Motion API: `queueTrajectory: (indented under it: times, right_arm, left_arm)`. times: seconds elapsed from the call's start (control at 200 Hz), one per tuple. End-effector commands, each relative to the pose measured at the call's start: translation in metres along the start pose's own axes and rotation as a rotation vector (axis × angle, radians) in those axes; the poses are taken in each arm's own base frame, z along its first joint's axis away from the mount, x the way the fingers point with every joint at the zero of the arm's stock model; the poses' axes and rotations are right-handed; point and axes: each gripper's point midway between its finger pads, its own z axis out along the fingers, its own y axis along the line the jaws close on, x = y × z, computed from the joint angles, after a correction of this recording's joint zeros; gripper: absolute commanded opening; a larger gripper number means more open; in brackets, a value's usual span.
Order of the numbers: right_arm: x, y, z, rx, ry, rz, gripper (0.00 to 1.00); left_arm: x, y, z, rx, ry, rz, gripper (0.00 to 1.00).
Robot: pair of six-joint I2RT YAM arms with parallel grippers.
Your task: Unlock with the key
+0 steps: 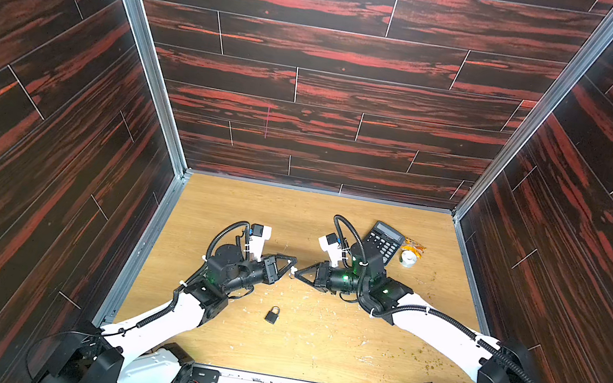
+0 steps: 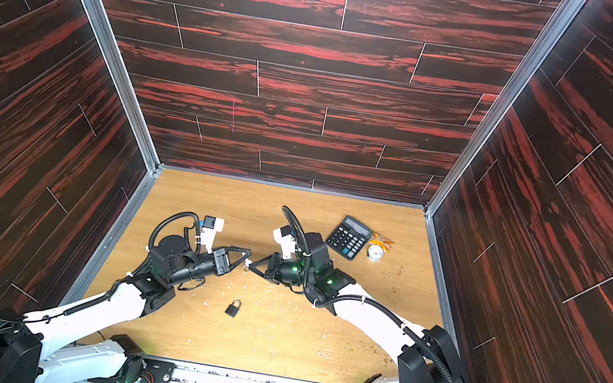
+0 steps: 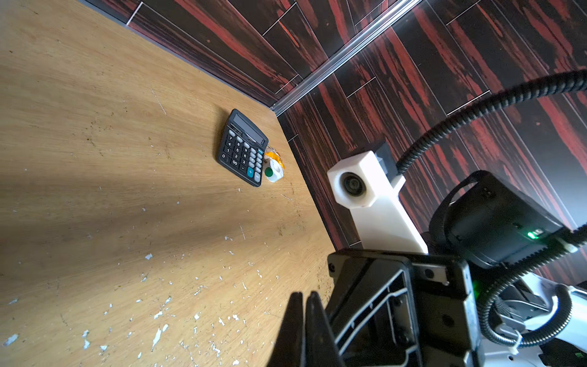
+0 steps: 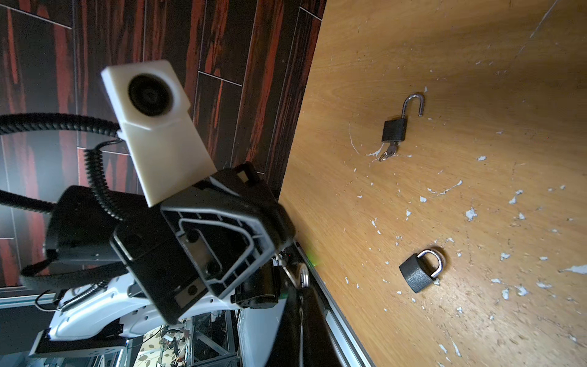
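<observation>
Rightward, calculator (image 1: 384, 241) sits beside tape roll (image 1: 408, 258); padlock (image 1: 272, 315) lies well apart.

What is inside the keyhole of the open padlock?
A key sticks out of the open padlock, with a ring on its head. Its blade is hidden inside the body.

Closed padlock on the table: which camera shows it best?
Right wrist view: the closed padlock lies large and unobstructed, shackle seated. Both top views show it small and dark; the left wrist view misses it.
</observation>
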Motion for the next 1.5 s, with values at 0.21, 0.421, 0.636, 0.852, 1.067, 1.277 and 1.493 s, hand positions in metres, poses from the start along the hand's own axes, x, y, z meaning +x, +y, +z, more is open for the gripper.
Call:
queueTrajectory:
  times: [0.21, 0.421, 0.636, 0.852, 1.067, 1.277, 1.493]
  right_arm:
    - [0.0, 0.013, -0.023, 0.008, -0.041, -0.183, 0.29]
    - [0.002, 0.028, -0.029, -0.069, -0.034, -0.285, 0.39]
    - [-0.008, 0.024, -0.028, -0.09, -0.021, -0.291, 0.4]
    - [-0.011, 0.029, -0.024, -0.106, -0.011, -0.33, 0.39]
    - [-0.012, 0.033, -0.019, -0.146, 0.005, -0.34, 0.33]
    - [-0.017, 0.038, -0.019, -0.159, -0.008, -0.359, 0.29]
    - [-0.017, 0.037, -0.02, -0.148, -0.019, -0.367, 0.28]
  left_arm:
    - [-0.025, -0.028, -0.002, 0.056, -0.066, 0.109, 0.0]
    - [-0.029, -0.046, 0.001, 0.126, -0.069, 0.152, 0.0]
    - [-0.027, -0.059, 0.003, 0.165, -0.058, 0.187, 0.0]
    - [-0.026, -0.061, 0.005, 0.171, -0.047, 0.193, 0.0]
    - [-0.027, -0.066, 0.009, 0.186, -0.039, 0.198, 0.0]
    - [-0.025, -0.066, 0.011, 0.187, -0.027, 0.195, 0.0]
    - [-0.025, -0.066, 0.012, 0.188, -0.026, 0.194, 0.0]
